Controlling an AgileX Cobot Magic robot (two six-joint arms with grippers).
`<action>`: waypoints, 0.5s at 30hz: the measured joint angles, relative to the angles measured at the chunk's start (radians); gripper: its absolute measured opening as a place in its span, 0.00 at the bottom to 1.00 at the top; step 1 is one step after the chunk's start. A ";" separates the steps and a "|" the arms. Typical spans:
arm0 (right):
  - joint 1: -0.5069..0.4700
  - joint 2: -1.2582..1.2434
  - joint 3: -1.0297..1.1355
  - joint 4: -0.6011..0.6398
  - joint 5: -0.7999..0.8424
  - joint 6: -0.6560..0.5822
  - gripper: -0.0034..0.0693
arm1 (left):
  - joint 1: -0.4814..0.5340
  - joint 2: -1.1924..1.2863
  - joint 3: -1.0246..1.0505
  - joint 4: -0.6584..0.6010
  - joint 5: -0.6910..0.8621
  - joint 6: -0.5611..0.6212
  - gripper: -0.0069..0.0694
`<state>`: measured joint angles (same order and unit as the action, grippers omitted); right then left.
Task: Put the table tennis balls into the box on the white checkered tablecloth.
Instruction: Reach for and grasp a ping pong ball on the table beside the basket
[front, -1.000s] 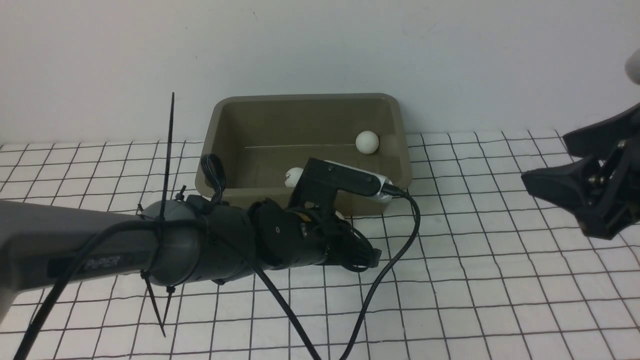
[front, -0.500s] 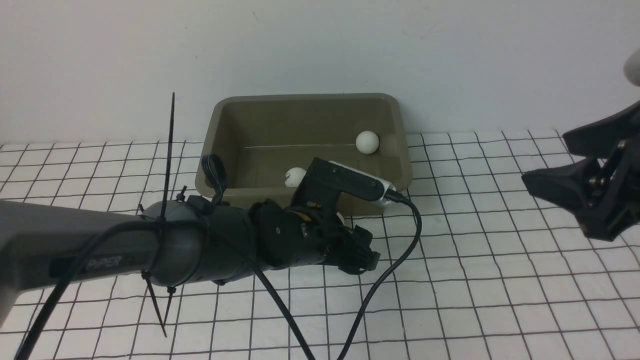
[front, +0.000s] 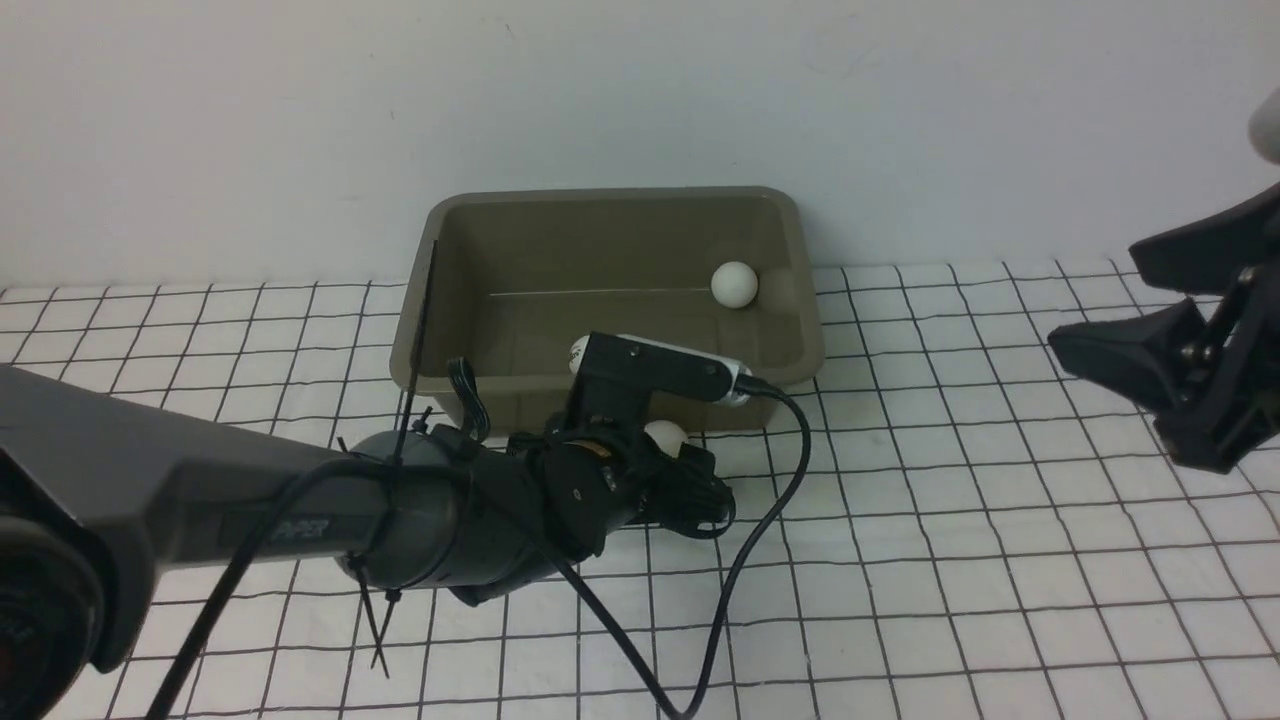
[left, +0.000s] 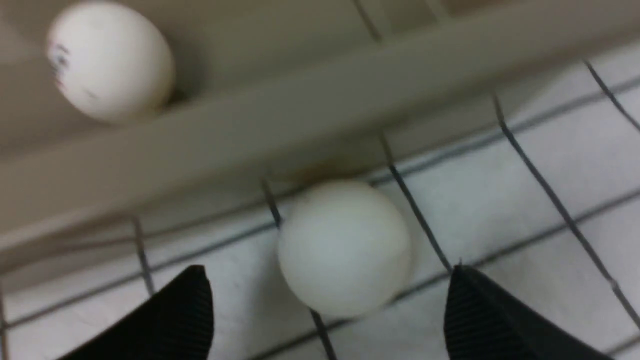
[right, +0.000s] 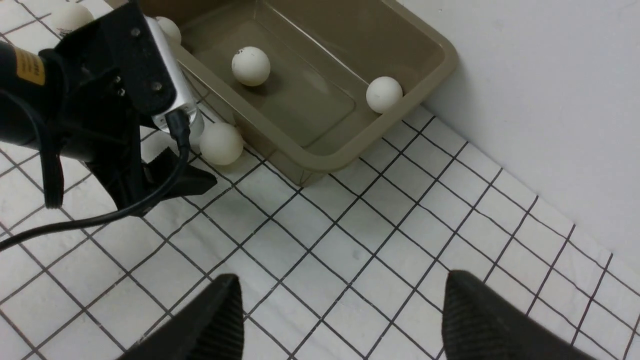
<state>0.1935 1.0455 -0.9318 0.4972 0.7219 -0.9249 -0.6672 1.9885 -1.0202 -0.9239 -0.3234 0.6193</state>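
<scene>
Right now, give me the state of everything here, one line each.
Tablecloth: spread out, slightly wrinkled.
Box: upright on it, open-topped.
Boxed balls: at rest inside.
Loose ball: on the tablecloth, outside the box.
Left hand: open, fingers either side of the loose ball.
Right hand: open, empty.

Front cam faces fwd toward box (front: 600, 250); L wrist close-up at its rim; R wrist farther; all share box.
</scene>
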 joint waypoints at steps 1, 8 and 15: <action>0.000 0.000 0.000 0.000 -0.001 -0.003 0.71 | -0.001 0.000 0.000 0.001 -0.012 -0.001 0.82; 0.000 0.000 0.000 0.001 -0.006 -0.010 0.71 | -0.012 0.010 0.000 0.022 -0.075 -0.012 0.80; 0.000 0.000 0.000 0.001 -0.017 -0.010 0.71 | -0.012 0.062 0.000 0.023 -0.078 -0.036 0.80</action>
<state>0.1935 1.0455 -0.9318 0.4980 0.7045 -0.9354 -0.6796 2.0504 -1.0202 -0.9004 -0.4015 0.5833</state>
